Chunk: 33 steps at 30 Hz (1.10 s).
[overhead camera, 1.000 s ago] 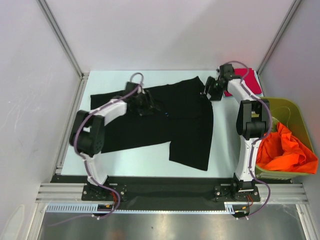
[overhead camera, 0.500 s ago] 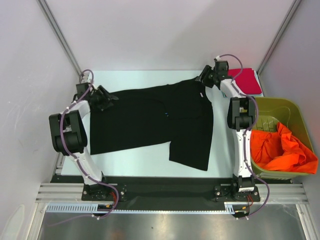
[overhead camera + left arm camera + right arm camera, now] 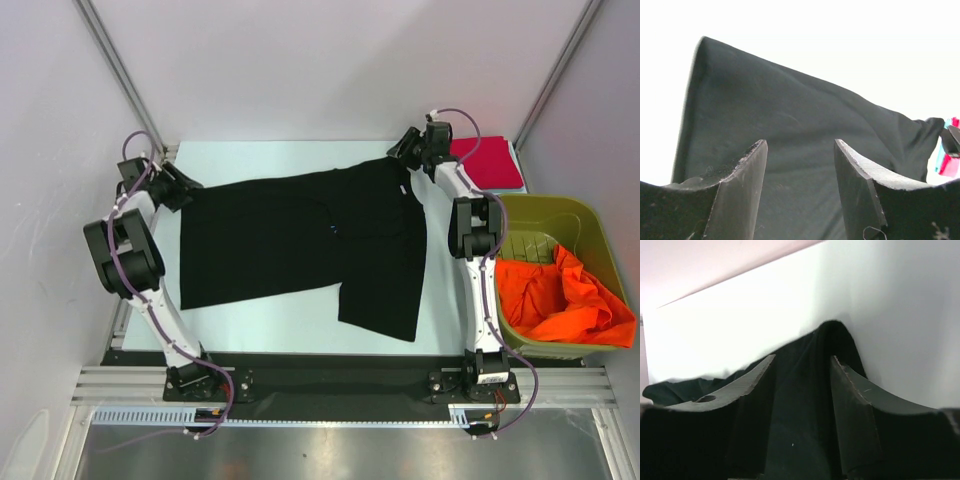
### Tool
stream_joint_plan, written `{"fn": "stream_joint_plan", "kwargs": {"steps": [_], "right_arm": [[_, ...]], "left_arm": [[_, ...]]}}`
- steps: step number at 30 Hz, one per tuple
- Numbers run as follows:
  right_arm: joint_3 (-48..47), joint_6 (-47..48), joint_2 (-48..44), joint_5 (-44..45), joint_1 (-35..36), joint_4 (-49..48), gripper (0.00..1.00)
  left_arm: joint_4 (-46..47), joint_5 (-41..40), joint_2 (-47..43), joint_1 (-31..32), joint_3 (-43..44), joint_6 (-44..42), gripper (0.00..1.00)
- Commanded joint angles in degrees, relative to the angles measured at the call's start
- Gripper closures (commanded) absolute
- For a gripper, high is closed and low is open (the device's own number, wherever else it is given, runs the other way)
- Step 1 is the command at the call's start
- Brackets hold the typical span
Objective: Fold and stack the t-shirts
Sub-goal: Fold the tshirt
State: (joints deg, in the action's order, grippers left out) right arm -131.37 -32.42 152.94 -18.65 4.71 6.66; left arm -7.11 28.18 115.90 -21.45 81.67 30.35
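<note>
**A:** First up, the black t-shirt [image 3: 300,235]. Where is it?

**B:** It's spread flat on the table [image 3: 300,312], left of the olive-green bin [image 3: 556,212] and clear of it. The small blue mark [image 3: 331,232] faces up. On the side nearer the bin, one flap reaches toward the arms' bases.

**A:** And the other two?

**B:** The orange t-shirt [image 3: 565,300] is heaped inside the bin and spills over its near rim. The red t-shirt [image 3: 490,163] lies flat just beyond the bin's far edge.

**A:** Now the grippers.

**B:** The right gripper [image 3: 802,357] is at the black shirt's far corner, the one nearer the bin, just beside the red shirt. Its fingers [image 3: 747,382] stand partway apart, and black cloth fills the gap and rises in a peak past the tips. The pictures don't show whether they are pinching it.

**A:** And the left one?

**B:** The left gripper [image 3: 800,145] is at the shirt's opposite far corner, as far from the bin as the cloth goes. Its jaws are apart, nothing is clamped between them, and the black cloth stretches out beyond its tips.
</note>
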Motion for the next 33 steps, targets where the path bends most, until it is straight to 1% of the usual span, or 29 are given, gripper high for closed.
{"fn": "stream_joint_plan", "kwargs": {"steps": [1,4,8,11,12,15,17,20,22,24,25,26,27,28,29,30,31,32,33], "right_arm": [[-3.80,-1.50,2.18,-0.68,0.04,-3.93,0.50],[-4.77,-1.85,3.32,-0.68,0.04,-4.28,0.51],[-5.74,-2.38,4.38,-0.42,-0.14,-4.54,0.52],[-6.18,-2.99,4.99,-0.33,-0.14,-5.16,0.55],[-6.26,-3.26,5.08,-0.42,-0.14,-5.42,0.58],[-6.35,-3.34,5.61,-0.51,-0.14,-5.95,0.61],[-6.53,-3.35,6.05,-0.77,-0.23,-5.95,0.61],[-6.27,-3.43,6.31,-0.86,-0.23,-6.04,0.61],[-6.35,-3.70,6.40,-0.86,-0.31,-6.04,0.61],[-6.27,-3.96,6.58,-0.68,-0.23,-6.04,0.62],[-6.27,-4.22,6.66,-0.51,-0.31,-6.04,0.63],[-6.27,-4.57,6.75,-0.33,-0.40,-7.08,0.67],[-6.27,-4.84,6.75,-0.24,-0.49,-8.14,0.71],[-6.35,-5.28,6.75,-0.33,-0.58,-8.41,0.77],[-6.53,-6.15,6.93,-0.24,-0.67,-8.59,0.89],[-6.53,-6.25,6.84,-0.15,-0.84,-8.94,0.95],[-6.62,-6.33,6.75,0.28,-0.93,-9.11,0.98],[-6.62,-5.99,6.58,0.63,-1.10,-9.20,1.00],[-6.36,-5.64,5.97,1.42,-1.19,-9.20,1.00]], "left_arm": [[-2.11,-0.76,2.40,-2.01,4.28,-2.66,0.39],[-4.22,-1.37,5.03,-2.98,7.88,-3.63,0.38],[-5.98,-2.78,7.67,-3.42,11.31,-5.82,0.34],[-7.21,-4.01,9.08,-3.42,13.51,-6.44,0.34],[-7.12,-4.19,10.04,-3.51,14.30,-6.53,0.34],[-7.39,-4.45,12.50,-3.42,16.67,-6.44,0.36],[-7.74,-4.45,13.91,-3.42,18.86,-6.27,0.39],[-8.18,-3.06,16.64,-3.42,21.68,-5.48,0.39],[-8.18,-2.70,17.95,-3.42,22.48,-4.78,0.40],[-7.57,-2.17,18.57,-3.51,22.74,-4.34,0.43],[-7.22,-1.91,18.84,-3.51,22.66,-3.72,0.46],[-6.52,-1.73,19.36,-3.42,22.66,-3.37,0.53],[-6.07,-1.12,19.72,-3.51,22.57,-2.93,0.57],[-5.63,-0.77,20.07,-3.51,22.66,-1.80,0.71],[-4.93,-0.50,20.77,-3.51,23.01,-1.35,0.75],[-4.67,-0.41,21.12,-3.51,23.18,-1.00,0.81],[-4.58,-0.59,21.39,-3.60,23.62,-0.21,0.95],[-4.66,-0.85,21.65,-3.60,23.97,0.15,1.00],[-4.49,-0.85,22.09,-3.77,24.59,0.85,1.00]]}}
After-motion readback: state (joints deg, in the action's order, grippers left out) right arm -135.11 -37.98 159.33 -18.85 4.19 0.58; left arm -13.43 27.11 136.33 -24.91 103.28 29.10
